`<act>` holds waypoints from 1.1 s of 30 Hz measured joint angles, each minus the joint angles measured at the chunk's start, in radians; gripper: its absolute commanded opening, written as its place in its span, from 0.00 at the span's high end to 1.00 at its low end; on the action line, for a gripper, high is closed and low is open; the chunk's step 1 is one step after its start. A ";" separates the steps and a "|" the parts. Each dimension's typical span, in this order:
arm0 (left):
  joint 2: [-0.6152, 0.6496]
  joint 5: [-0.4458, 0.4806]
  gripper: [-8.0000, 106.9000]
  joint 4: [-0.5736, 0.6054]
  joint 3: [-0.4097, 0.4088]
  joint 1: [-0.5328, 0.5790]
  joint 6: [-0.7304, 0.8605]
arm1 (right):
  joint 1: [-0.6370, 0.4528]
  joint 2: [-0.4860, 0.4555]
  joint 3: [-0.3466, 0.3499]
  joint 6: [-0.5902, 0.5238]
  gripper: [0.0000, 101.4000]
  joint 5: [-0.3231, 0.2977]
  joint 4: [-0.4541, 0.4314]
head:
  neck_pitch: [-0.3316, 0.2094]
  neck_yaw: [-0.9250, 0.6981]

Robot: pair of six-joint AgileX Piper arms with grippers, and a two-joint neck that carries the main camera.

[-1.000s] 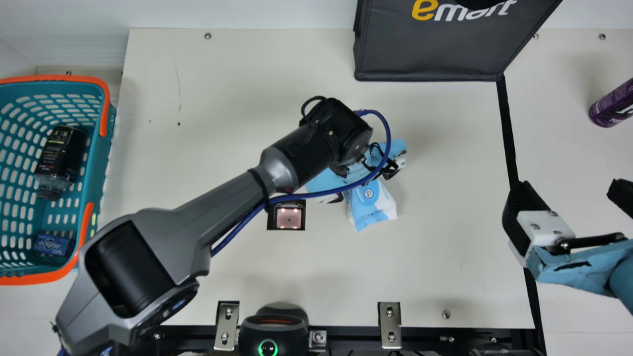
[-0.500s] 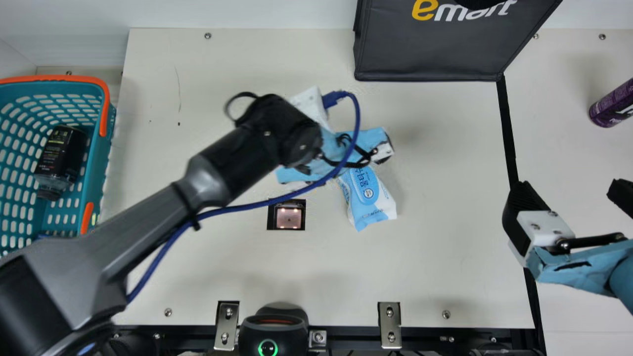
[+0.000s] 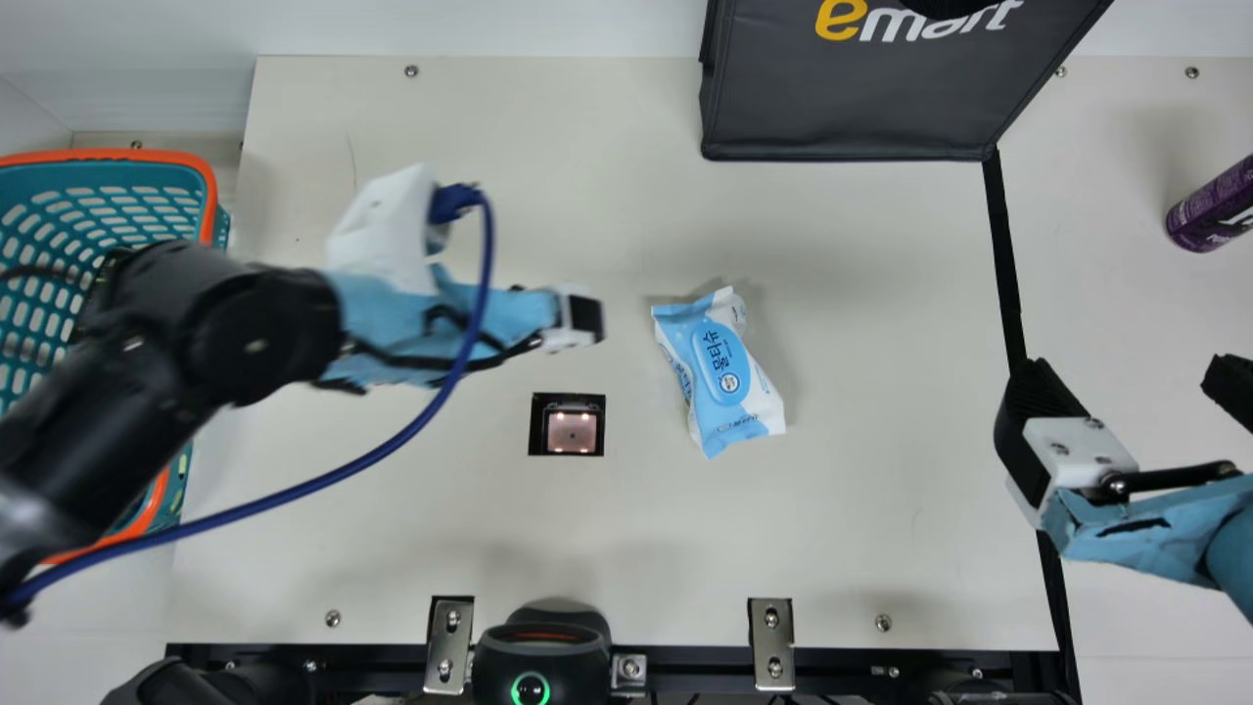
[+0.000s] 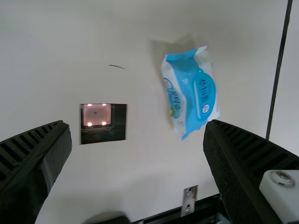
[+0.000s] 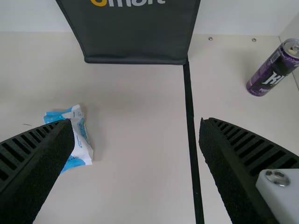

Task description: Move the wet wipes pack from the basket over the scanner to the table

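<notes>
Basket point(image 3: 117, 155) left of left hand point(image 3: 585, 318). Left hand over table point(image 3: 881, 490), spread wide, nothing held. Scanner point(image 3: 572, 433) near left hand, robot's side. Wet wipes pack point(image 3: 719, 367) on table, between hands, nearer left one. Right hand point(image 3: 1126, 377) wide open, empty.

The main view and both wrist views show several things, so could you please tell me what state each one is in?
Wet wipes pack: lying on the table, ungripped
Left gripper: open, empty
Right gripper: open, empty
Scanner: lit
Ringed device: glowing green
Basket: upright, partly hidden
Dark bag: upright
Purple can: upright
</notes>
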State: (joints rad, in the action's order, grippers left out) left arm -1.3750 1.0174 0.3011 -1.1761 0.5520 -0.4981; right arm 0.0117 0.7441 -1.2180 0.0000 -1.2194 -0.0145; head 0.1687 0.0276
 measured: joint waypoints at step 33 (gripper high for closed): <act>0.600 0.179 0.15 -0.184 0.029 -0.627 0.423 | 0.000 0.000 0.000 0.000 0.06 0.000 0.000 | 0.000 0.000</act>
State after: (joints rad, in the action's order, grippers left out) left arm -0.7755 1.1969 0.1168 -1.1471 -0.0749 -0.0747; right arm 0.0117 0.7441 -1.2180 0.0000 -1.2194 -0.0145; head 0.1687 0.0276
